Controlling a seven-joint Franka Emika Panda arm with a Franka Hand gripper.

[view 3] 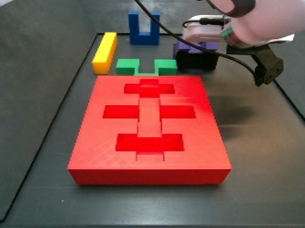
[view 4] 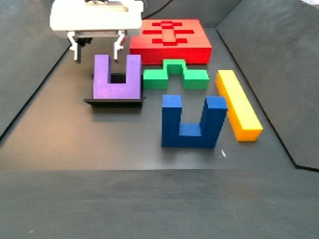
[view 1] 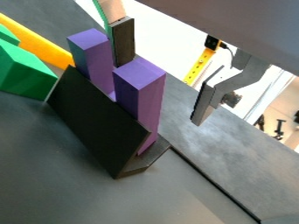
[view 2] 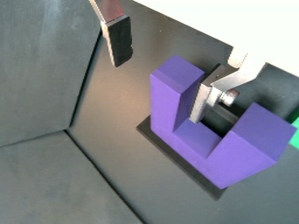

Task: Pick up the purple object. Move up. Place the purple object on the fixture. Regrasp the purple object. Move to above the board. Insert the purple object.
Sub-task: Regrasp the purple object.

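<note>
Gripper point(view 4: 96, 41) hangs just above the purple object point(view 4: 116, 78), fingers point(view 2: 117, 39) spread apart and holding nothing; one pad by a prong top in a wrist view, the other finger point(view 1: 218, 92) off to the far side. Purple object sits upright, prongs up, on the fixture point(view 1: 100, 131), below the fingers, beside the green block point(view 4: 173, 74) and near the red board point(view 3: 148, 125)

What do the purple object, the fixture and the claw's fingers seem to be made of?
Purple object: likely plastic, with a matte, even colour.
Fixture: dark matte, perhaps plastic or coated metal.
Fingers of the claw above the purple object: shiny silver metal with dark pads.
</note>
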